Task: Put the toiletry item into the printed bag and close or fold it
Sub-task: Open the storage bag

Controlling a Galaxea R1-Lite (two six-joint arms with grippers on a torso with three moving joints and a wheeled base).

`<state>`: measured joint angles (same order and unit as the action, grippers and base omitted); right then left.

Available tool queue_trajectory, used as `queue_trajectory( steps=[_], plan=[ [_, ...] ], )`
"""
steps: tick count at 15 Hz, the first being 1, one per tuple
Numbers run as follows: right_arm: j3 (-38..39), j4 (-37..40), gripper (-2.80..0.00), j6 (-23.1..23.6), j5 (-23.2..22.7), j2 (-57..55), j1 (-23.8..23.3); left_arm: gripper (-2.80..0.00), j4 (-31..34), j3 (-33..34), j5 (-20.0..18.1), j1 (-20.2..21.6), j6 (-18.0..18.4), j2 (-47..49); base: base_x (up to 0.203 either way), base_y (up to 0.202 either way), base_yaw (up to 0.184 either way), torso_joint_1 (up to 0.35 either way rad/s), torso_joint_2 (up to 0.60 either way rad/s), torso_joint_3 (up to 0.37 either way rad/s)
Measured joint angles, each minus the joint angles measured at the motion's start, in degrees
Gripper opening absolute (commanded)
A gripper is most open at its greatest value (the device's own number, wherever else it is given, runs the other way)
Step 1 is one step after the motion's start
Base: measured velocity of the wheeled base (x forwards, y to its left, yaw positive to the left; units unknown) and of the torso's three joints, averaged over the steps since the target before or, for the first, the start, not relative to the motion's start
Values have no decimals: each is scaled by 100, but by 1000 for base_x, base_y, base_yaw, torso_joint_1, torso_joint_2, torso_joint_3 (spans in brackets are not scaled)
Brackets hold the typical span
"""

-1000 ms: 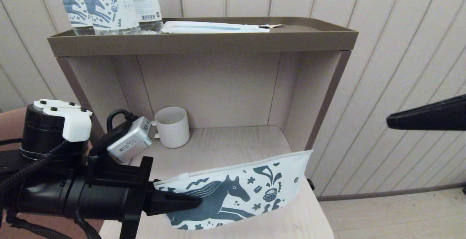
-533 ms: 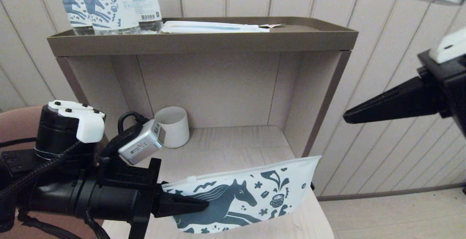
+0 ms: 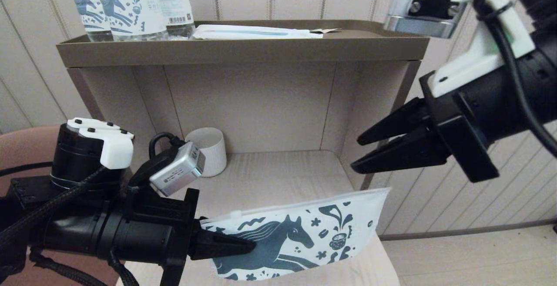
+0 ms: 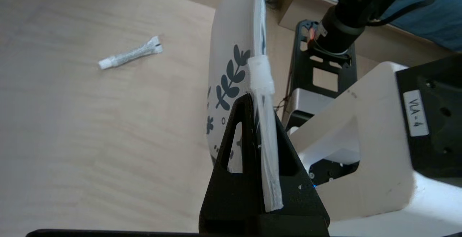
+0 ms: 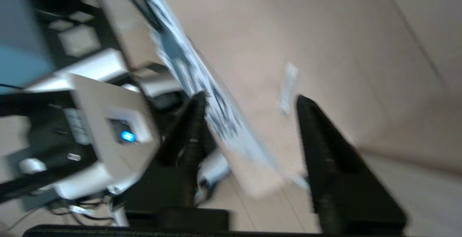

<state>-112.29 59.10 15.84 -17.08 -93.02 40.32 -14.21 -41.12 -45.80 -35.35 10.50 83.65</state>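
Left claw point(image 3: 250, 246) pinches flat glossy printed bag point(image 3: 313, 238); right claw point(image 3: 363, 152) spread, pointed fingers.

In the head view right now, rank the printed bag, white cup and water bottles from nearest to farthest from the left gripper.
1. Printed bag: clamped in the left gripper, extending rightward.
2. White cup: lower shelf, behind the gripper.
3. Water bottles: top tray, left end.

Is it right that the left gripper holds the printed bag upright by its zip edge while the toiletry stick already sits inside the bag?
Not quite. The left gripper does hold the printed bag upright by its zip edge, but the toiletry stick is not inside: the left wrist view shows it lying on the wooden surface beside the bag.
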Motion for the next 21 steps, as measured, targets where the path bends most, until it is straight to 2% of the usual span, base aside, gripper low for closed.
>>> queue_trajectory(
  steps=[4, 5, 14, 18, 21],
  plan=[
    [46, -83, 0, 151, -1212, -158, 19, -280, 30, -131, -12, -208, -20, 35, 0, 0, 0, 0, 0, 0],
    [52, -95, 0, 219, -1394, -221, 23, -280, 30, -144, -12, -267, -20, 37, 0, 0, 0, 0, 0, 0],
    [83, -343, 0, 452, -1837, -767, 370, -280, 16, -308, -60, -436, -14, 227, 0, 0, 0, 0, 0, 0],
    [321, -782, 0, 524, -1952, -890, 729, -280, -20, -321, -144, -453, -9, 465, 0, 0, 0, 0, 0, 0],
    [457, -848, 0, 527, -2102, -971, 790, -280, -26, -320, -144, -445, -3, 502, 0, 0, 0, 0, 0, 0]
  ],
)
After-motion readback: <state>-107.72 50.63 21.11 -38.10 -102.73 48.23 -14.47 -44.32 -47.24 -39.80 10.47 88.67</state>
